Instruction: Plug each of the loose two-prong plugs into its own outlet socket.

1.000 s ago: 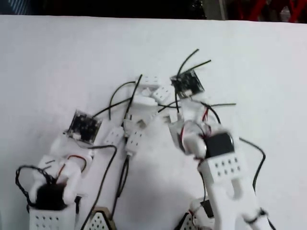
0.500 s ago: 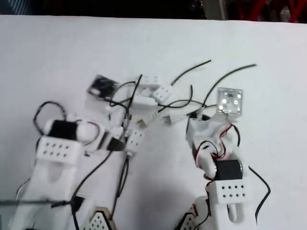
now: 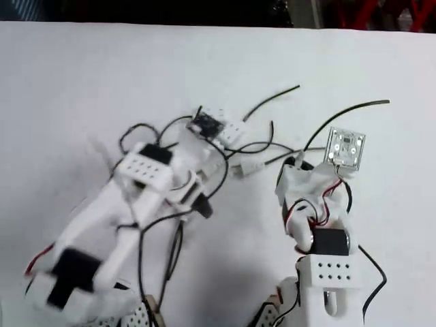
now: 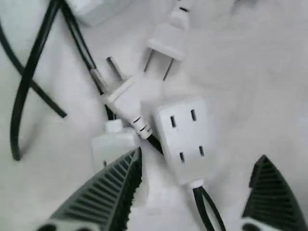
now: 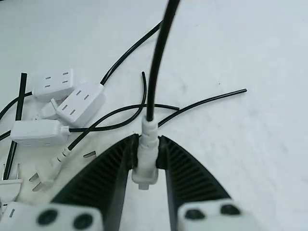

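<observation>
A plain white table lies under both my arms, with a dark room beyond its far edge. A tangle of black cords, plugs and outlet blocks sits near its middle. My right gripper is clamped narrowly on a white moulded two-prong plug, on the right-edge side of that tangle. The plug's long axis runs along my fingers, and its black cord leaves past the fingertips. I cannot see the prongs, so I judge they face back toward my wrist, which would call for a regrip before insertion. My left gripper hangs wide open and empty over a white rectangular outlet block with two pairs of slots. The block lies slotted face up, its long axis running from its free end to the cord end nearest my fingers. A loose white plug aims its prongs at the block. A second loose white plug lies just beside it, prongs aimed away. To do this well, I would pin the block by its long sides, line the prongs up with one slot pair, and push straight along the prong axis, clear of the cords.
</observation>
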